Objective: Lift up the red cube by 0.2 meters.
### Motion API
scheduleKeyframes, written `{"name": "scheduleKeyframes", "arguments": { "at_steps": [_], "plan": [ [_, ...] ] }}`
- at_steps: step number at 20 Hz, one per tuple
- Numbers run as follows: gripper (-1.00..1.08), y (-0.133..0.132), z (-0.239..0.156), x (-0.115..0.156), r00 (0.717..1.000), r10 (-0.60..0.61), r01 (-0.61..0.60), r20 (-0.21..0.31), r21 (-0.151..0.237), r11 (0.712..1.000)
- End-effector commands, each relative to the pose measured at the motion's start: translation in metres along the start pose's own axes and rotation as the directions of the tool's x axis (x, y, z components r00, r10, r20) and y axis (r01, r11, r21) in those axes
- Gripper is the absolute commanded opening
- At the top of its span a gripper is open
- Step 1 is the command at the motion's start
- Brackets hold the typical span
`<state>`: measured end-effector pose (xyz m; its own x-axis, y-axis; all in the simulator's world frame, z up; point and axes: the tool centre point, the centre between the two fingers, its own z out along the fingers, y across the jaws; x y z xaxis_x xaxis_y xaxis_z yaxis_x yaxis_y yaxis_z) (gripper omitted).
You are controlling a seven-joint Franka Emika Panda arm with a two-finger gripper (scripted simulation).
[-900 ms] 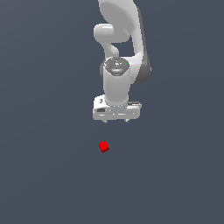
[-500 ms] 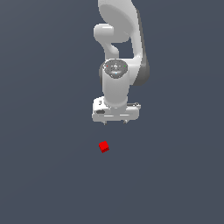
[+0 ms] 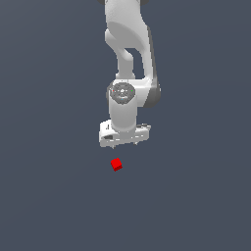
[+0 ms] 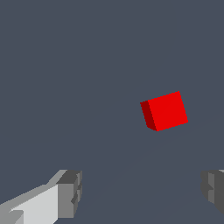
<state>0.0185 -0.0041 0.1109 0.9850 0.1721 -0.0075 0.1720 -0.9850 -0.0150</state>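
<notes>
Wrist view: the cube [image 4: 165,111] lies alone on the dark grey floor [image 4: 87,65], ahead of the gripper [image 4: 142,192] and not between its fingers [image 4: 70,194], which stand spread wide with nothing in them. The cube sits turned at a slight angle to the line between the fingertips, and off toward one finger rather than centred in the gap, so the hand likely needs to move over it and perhaps rotate before descending. The wide spread fits an approach: the gap is far broader than the cube, leaving room for error when the jaws come down around it. In the exterior view, the cube [image 3: 116,164] rests on the floor [image 3: 49,196] just below and clear of the gripper [image 3: 123,143], which hangs pointing down under the white arm [image 3: 126,68]; the lift looks not yet begun. That view shows the height gap between hand and cube, which the wrist camera cannot convey, but the fingers are barely visible there under the hand's body. The wrist camera shows the finger spread and the cube's skew more clearly.
</notes>
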Motion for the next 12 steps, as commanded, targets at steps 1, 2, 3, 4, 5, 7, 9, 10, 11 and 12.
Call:
{"name": "scheduleKeyframes", "arguments": {
  "at_steps": [1, 2, 3, 4, 5, 7, 9, 10, 11, 12],
  "plan": [
    [1.0, 0.009, 0.015, 0.005, 0.999, -0.045, 0.045, 0.0, -0.002, 0.999],
    [1.0, 0.013, 0.021, 0.008, 0.998, -0.065, 0.065, -0.001, -0.003, 0.998],
    [1.0, 0.016, 0.028, 0.011, 0.996, -0.085, 0.085, -0.001, -0.004, 0.996],
    [1.0, 0.02, 0.034, 0.014, 0.994, -0.105, 0.105, -0.001, -0.005, 0.994],
    [1.0, 0.023, 0.04, 0.017, 0.992, -0.125, 0.125, -0.002, -0.007, 0.992],
    [1.0, 0.03, 0.052, 0.023, 0.987, -0.161, 0.161, -0.002, -0.009, 0.987],
    [1.0, 0.035, 0.061, 0.028, 0.981, -0.192, 0.192, -0.002, -0.011, 0.981],
    [1.0, 0.037, 0.066, 0.031, 0.979, -0.206, 0.206, -0.003, -0.011, 0.979],
    [1.0, 0.039, 0.07, 0.033, 0.976, -0.218, 0.218, -0.003, -0.012, 0.976],
    [1.0, 0.041, 0.073, 0.036, 0.973, -0.23, 0.23, -0.003, -0.013, 0.973]
  ]
}}
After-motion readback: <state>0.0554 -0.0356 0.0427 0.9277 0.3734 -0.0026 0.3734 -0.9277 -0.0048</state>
